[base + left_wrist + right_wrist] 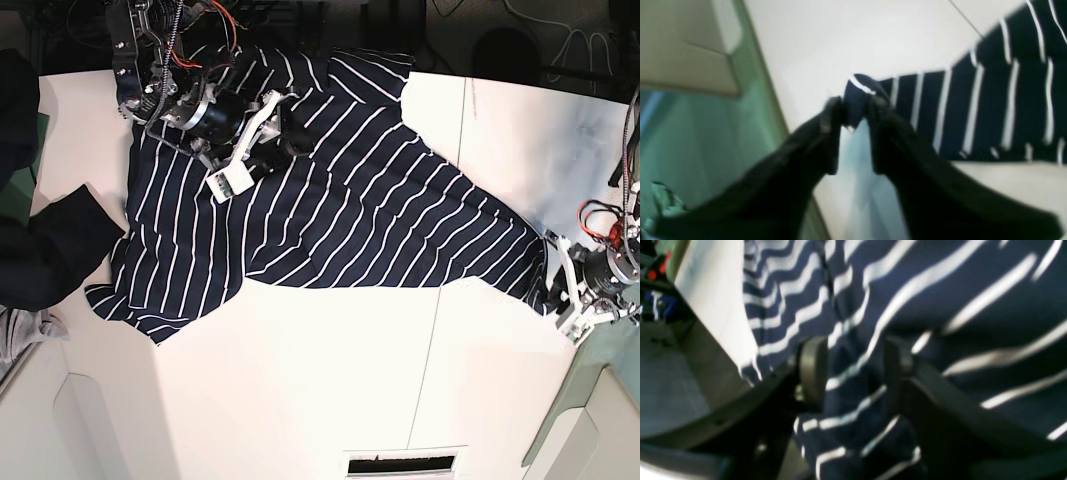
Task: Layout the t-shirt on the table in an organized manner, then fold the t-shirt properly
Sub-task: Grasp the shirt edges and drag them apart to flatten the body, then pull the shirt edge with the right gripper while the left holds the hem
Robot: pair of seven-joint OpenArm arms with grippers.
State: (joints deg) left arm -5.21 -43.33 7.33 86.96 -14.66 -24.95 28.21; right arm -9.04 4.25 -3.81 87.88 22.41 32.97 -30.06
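The navy t-shirt (340, 210) with thin white stripes lies spread slantwise across the white table (300, 390), from the far left to the right edge. In the base view my left gripper (552, 290) is at the shirt's right-hand end. Its wrist view shows the left gripper (855, 106) with jaws slightly parted and a bunched corner of the t-shirt (973, 110) standing between the fingers. My right gripper (292, 140) hovers over the shirt's far left part. Close up, the right gripper (853, 370) is open, its fingers (811, 370) well apart over the striped t-shirt (940, 290).
A plain dark garment (45, 250) lies at the table's left edge, with a grey cloth (15, 335) below it. A thin dark seam (450, 250) crosses the table. The table's edge lies just right of my left gripper, with green floor (706, 133) beyond. A vent slot (405, 462) sits at the near edge.
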